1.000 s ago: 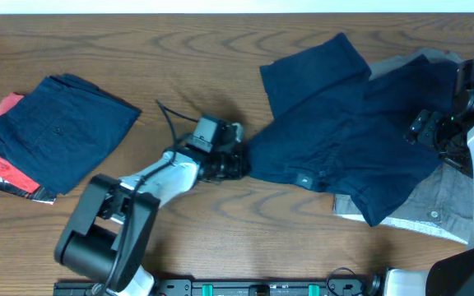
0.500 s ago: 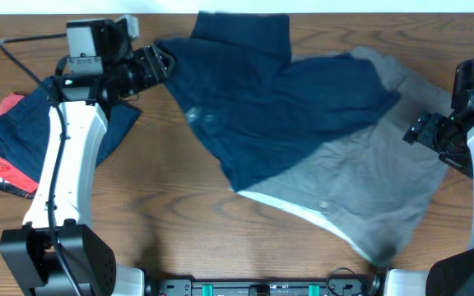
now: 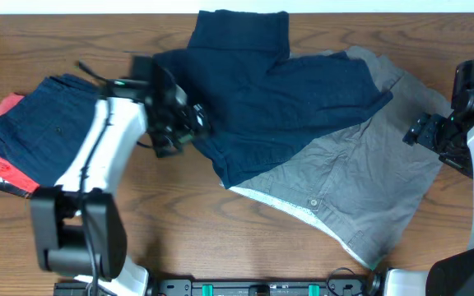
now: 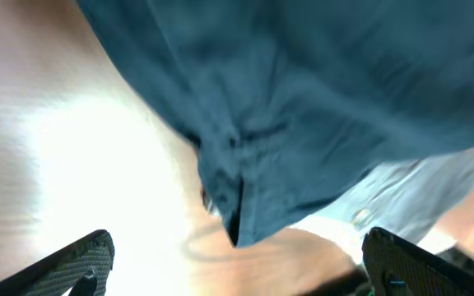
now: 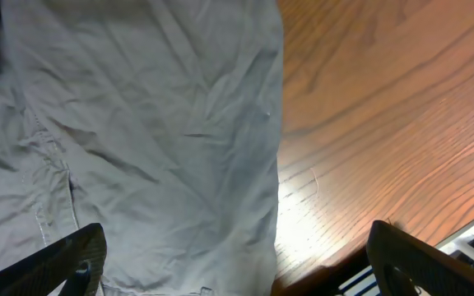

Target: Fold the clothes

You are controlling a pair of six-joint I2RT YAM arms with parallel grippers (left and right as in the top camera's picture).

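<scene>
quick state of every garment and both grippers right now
grey garment: spread open, partly covered
loose navy garment: unfolded, rumpled, lying over the grey garment
red garment: in left stack, on a black patterned item, mostly covered
folded navy garment: folded, on the red garment
left gripper: open, empty
right gripper: open, empty

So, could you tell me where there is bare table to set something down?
Bare table lies along the near edge between the left arm and the grey shorts, and behind the folded navy pile at far left. Centre and right are crowded.
</scene>
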